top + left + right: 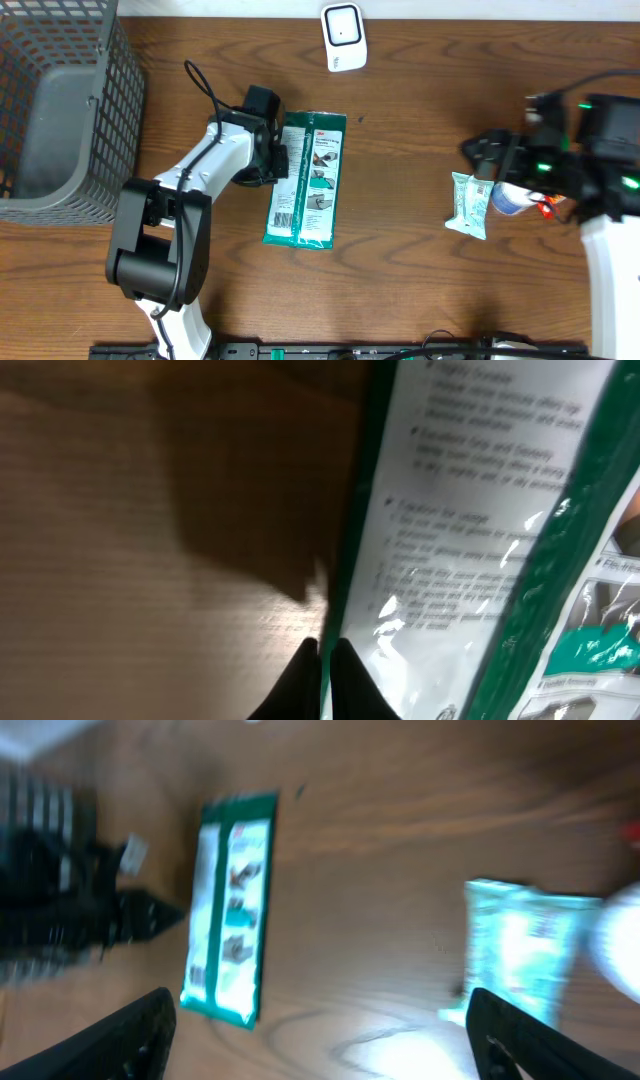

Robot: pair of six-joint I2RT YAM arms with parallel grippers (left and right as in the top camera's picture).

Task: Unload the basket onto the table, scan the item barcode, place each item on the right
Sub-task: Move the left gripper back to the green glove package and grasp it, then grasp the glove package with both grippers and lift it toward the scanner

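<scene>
A flat green and white package lies on the wooden table, left of centre. My left gripper is at its left edge. In the left wrist view the two black fingers are pinched on the package's green border. The right wrist view, blurred, shows this package at the left. My right gripper hovers at the right, over a pale teal packet. Its fingers stand wide apart, and the teal packet lies by the right finger.
A grey mesh basket fills the far left. A small white device stands at the back centre. A white and blue object with a red label sits under the right arm, beside the teal packet.
</scene>
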